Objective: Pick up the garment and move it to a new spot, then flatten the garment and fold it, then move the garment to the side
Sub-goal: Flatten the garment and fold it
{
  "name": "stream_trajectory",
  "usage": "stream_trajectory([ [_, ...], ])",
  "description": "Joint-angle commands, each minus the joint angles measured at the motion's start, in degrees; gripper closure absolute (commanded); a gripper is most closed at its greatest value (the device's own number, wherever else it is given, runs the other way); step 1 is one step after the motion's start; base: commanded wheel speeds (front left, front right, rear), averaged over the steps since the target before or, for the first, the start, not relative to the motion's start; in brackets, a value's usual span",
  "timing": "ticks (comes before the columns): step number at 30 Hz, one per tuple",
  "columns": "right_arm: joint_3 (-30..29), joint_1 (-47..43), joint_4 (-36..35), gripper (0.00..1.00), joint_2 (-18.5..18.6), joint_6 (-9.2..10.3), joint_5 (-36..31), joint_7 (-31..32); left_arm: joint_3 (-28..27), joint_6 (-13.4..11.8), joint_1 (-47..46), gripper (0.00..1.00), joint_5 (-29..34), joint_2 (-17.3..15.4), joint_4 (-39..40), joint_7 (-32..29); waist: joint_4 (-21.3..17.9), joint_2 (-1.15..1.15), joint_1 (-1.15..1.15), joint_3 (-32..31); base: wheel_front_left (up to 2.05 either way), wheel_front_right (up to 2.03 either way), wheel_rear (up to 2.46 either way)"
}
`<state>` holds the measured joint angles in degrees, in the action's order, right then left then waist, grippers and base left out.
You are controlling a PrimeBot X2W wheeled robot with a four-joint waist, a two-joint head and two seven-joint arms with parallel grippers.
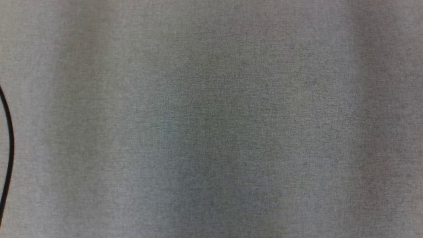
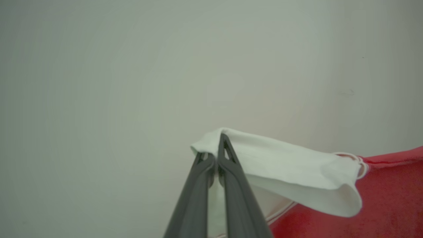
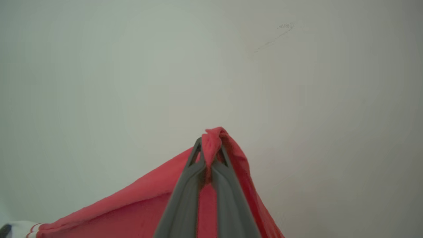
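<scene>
Left wrist view: the left gripper (image 2: 214, 150) has its jaws pinched together on a white edge of the red-and-white garment (image 2: 390, 198), which stretches rightward over a pale surface (image 2: 99, 82). Right wrist view: the right gripper (image 3: 211, 148) is clamped on a red fold. Head view: grey woven cloth (image 1: 211, 119), with a black cable (image 1: 10, 145) at its left edge.

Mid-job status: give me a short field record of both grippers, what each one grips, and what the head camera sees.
left gripper: shut on the white part of the garment
right gripper: shut on a bunched red fold of the garment
garment colours: red body, white part with thin stripes at the join
head camera: grey woven surface, black cable at its left edge
flattened or folded: cannot tell
</scene>
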<state>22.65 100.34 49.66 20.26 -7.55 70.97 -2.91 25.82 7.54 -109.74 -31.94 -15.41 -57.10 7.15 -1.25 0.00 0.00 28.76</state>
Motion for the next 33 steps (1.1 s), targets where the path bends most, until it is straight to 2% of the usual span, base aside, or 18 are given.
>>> stream_trajectory([
  [1,0.79,-0.29,0.80,1.00,0.24,0.13,0.02,0.25,0.44,-0.13,-0.30,1.00,-0.61,-0.37,-0.75,0.26,0.08,0.00,0.00,0.07,0.00,0.00,0.00],
  [4,2.39,-3.27,1.99,1.00,0.00,0.13,0.59,0.41,1.52,-0.13,1.22,1.00,-2.78,0.03,-1.86,0.27,0.64,0.00,0.00,-0.07,0.00,0.00,0.00],
  [10,5.95,-12.06,1.71,1.00,-0.62,0.13,3.20,1.64,7.52,-0.13,7.22,1.00,-5.91,-0.25,-0.78,-0.34,1.81,0.00,0.00,-1.21,0.00,0.00,0.00],
  [19,11.18,-27.29,-1.90,1.00,-0.28,0.13,7.40,3.00,16.11,-0.13,19.68,1.00,-14.61,-3.58,5.50,-4.31,2.82,0.00,0.00,-6.75,0.00,0.00,0.00],
  [25,17.61,-39.14,-8.38,1.00,2.32,0.13,8.30,5.94,23.15,-0.13,32.90,1.00,-20.86,-8.55,12.45,-12.56,2.46,0.00,0.00,-13.33,0.00,0.00,0.00],
  [33,25.40,-52.83,-12.45,1.00,9.14,0.13,9.90,11.86,29.82,-0.36,49.76,1.00,-29.29,-16.65,24.13,-30.04,2.68,0.00,0.00,-23.24,0.00,0.00,0.00],
])
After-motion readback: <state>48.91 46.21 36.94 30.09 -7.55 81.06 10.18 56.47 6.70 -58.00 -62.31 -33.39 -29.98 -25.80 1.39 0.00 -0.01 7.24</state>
